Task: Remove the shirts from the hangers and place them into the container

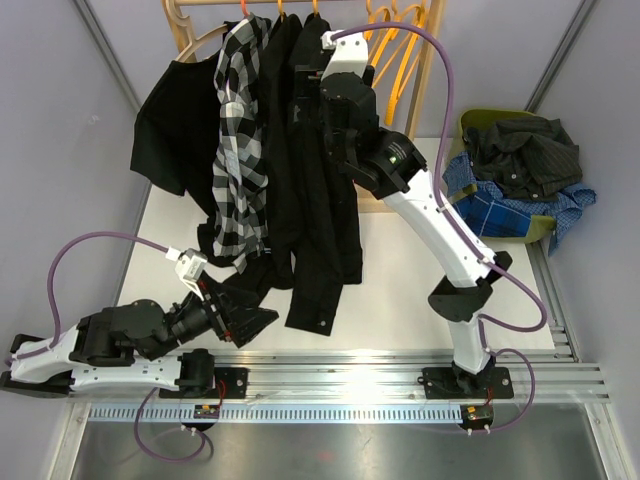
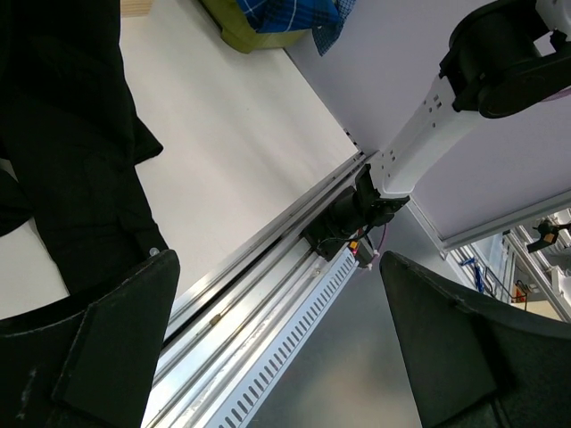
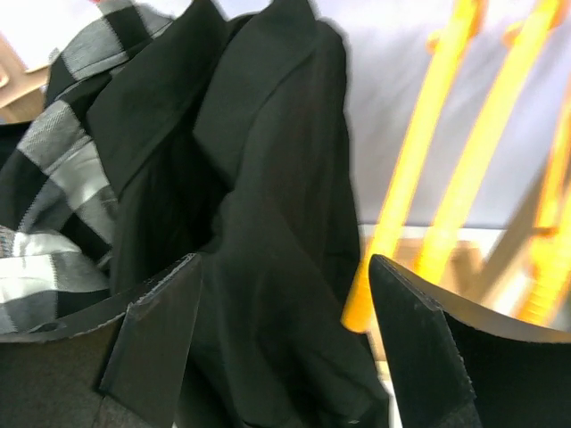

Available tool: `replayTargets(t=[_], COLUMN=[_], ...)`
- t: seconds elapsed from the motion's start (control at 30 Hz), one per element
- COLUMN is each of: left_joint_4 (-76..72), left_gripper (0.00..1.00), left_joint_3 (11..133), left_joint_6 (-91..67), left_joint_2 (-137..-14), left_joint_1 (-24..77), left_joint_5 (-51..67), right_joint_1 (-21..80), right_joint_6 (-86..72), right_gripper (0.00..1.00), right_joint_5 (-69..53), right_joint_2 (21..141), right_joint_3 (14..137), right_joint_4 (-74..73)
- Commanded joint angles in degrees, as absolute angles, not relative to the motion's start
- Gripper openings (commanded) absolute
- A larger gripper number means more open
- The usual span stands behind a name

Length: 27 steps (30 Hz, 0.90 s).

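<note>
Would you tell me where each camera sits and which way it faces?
Top external: above and behind the robot, looking down on the table, shirts and container; left arm and right arm show.
Left wrist: low at near edge, facing the right arm's base; left tool open at the sides.
Right wrist: raised, facing a black shirt and orange hangers; right tool below.
Shared: top and left wrist both see the container.

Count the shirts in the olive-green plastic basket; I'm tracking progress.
3: charcoal pinstripe shirt on top, dark blue windowpane plaid shirt beneath, lighter blue checked shirt draped over the right rim of the basket. More may be hidden.
</note>
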<state>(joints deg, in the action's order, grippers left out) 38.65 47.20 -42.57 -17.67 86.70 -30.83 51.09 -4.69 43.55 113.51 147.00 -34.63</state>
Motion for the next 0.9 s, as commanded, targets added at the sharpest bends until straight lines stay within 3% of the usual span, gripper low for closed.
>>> replayTargets(t=[0.0,0.27,0.47,0.6,0.87], left_joint_4=[36.5,35.8,35.5,35.1,33.3], left_gripper=[0.99,0.99,0.99,0.99,0.99], left_joint_3=[47.0,46.0,45.4,44.7,43.1], left_joint_6=[-43.2,-43.2,-43.1,-43.6,-44.1], left_joint_2=[-16.5,-17.0,-16.2,-16.0,-15.4], left_joint_1=[87.0,87.0,87.0,87.0,87.0], left_joint_5=[-30.0,-29.6,-29.7,-29.2,-28.1], right_joint_1=[49.8,49.7,49.7,49.7,49.5], right_joint_6=[-10.9,-10.3,-10.8,-8.4,-0.4], right_gripper=[0.81,0.76,0.55,0.53,0.63], right_joint_5=[35.6,33.0,37.0,40.4,44.9], right_joint_2=[116.4,115.1,115.3,115.0,116.9], right_joint_3=[153.4,149.1,148.3,147.0,148.0], right_joint_4=[-39.1,-36.7,-39.1,-37.4,-32.8])
